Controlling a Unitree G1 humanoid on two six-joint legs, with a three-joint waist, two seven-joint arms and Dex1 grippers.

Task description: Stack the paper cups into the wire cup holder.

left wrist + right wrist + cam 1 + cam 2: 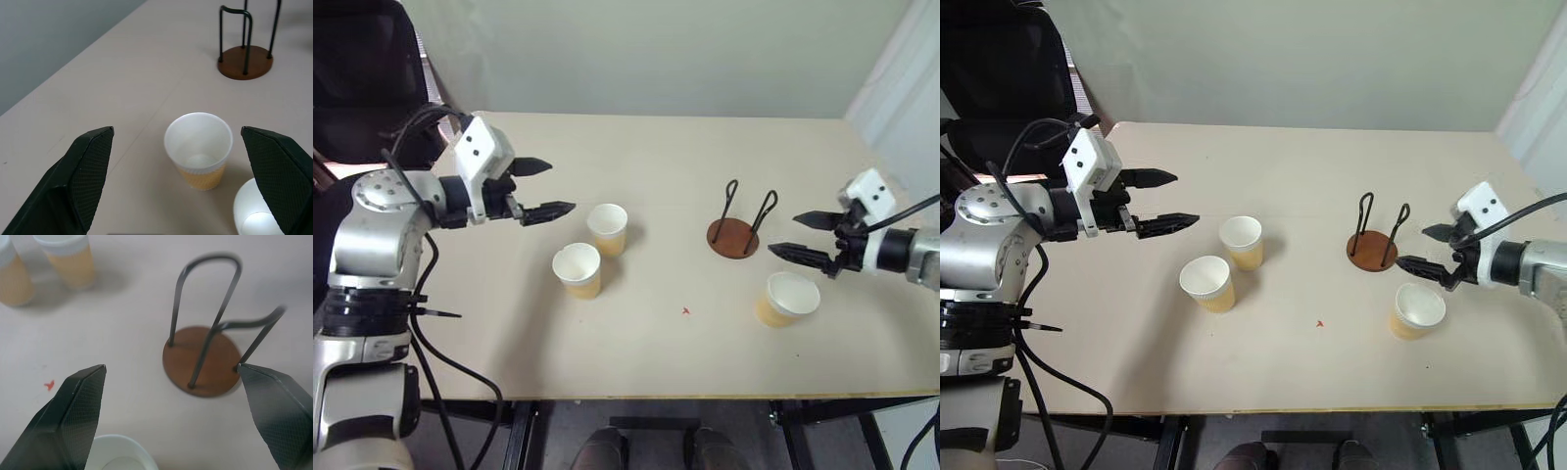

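Note:
Three tan paper cups with white rims stand upright on the table. One cup [607, 229] and a second cup [578, 270] stand close together left of centre; the third cup [787, 299] stands at the right. The wire cup holder [734, 232], a reddish-brown disc with two black wire loops, stands empty just behind and left of that third cup. My left gripper [543, 188] hovers open above the table, just left of the far cup, pointing at it [198, 149]. My right gripper [805, 236] hovers open to the right of the holder [203, 357], above the third cup.
The beige table [656, 157] runs to a wall at the back. A small red mark [685, 311] lies near the front centre. A dark chair [1009, 78] stands beyond the table's left corner.

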